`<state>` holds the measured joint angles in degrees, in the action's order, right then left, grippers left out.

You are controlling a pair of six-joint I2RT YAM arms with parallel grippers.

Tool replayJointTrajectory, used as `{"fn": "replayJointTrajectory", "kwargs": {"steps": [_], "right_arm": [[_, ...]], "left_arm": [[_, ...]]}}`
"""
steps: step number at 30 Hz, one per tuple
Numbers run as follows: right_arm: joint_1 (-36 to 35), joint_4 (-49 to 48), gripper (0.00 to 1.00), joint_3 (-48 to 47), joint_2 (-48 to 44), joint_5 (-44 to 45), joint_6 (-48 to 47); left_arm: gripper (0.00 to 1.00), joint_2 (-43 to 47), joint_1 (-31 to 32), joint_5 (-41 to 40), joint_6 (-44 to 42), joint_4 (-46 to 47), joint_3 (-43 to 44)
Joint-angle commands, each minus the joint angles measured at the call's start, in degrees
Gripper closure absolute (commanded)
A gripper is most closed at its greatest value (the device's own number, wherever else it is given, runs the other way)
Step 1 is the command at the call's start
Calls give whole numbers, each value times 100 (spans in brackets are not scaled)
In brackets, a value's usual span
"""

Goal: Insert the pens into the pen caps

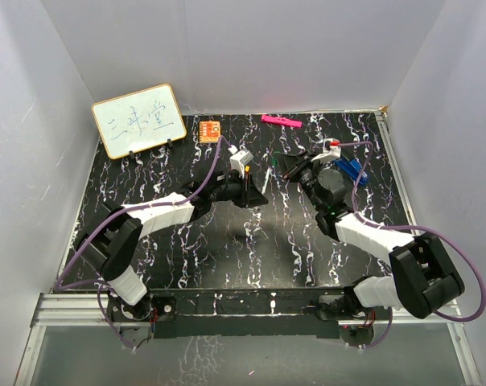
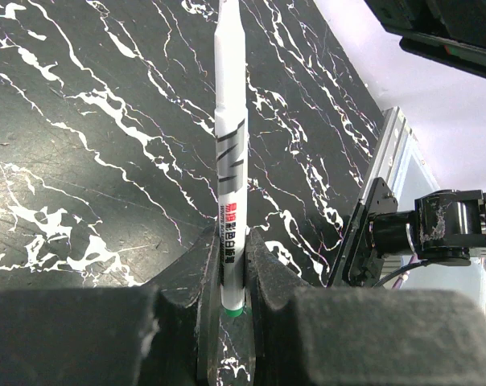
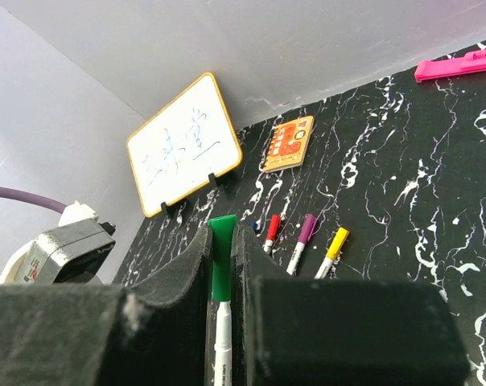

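My left gripper (image 2: 231,241) is shut on the tail end of a white pen (image 2: 229,145) with a green end; the pen points away from the fingers. My right gripper (image 3: 221,237) is shut on the green cap (image 3: 220,257), and the white pen (image 3: 222,346) enters the cap from below. In the top view the two grippers, left (image 1: 255,193) and right (image 1: 285,167), face each other over mid-table with the pen (image 1: 265,183) between them. Red-capped (image 3: 272,232), purple-capped (image 3: 304,235) and yellow-capped (image 3: 333,245) pens lie on the table beyond; a blue one is mostly hidden behind my right finger.
A small whiteboard (image 1: 138,121) stands at the back left with an orange card (image 1: 209,129) beside it. A flat pink bar (image 1: 280,121) lies at the back wall. A blue object (image 1: 352,170) sits by the right arm. White walls enclose the black marbled table (image 1: 227,249).
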<state>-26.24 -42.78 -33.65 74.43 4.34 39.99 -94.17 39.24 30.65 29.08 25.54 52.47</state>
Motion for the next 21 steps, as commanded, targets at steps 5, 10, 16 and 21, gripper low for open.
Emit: {"fn": "replayJointTrajectory", "kwargs": {"steps": [5,10,16,21], "right_arm": [[-13,-681,100,35,-55,-21,222],[-6,-697,100,-3,66,-55,254],[-15,-714,100,-28,166,-112,264],[-17,-718,100,-27,194,-133,272]], "left_arm": [[100,212,57,85,-7,169,1],[100,189,73,123,-16,199,9],[100,221,83,108,-49,215,5],[100,236,83,68,-78,180,0]]}}
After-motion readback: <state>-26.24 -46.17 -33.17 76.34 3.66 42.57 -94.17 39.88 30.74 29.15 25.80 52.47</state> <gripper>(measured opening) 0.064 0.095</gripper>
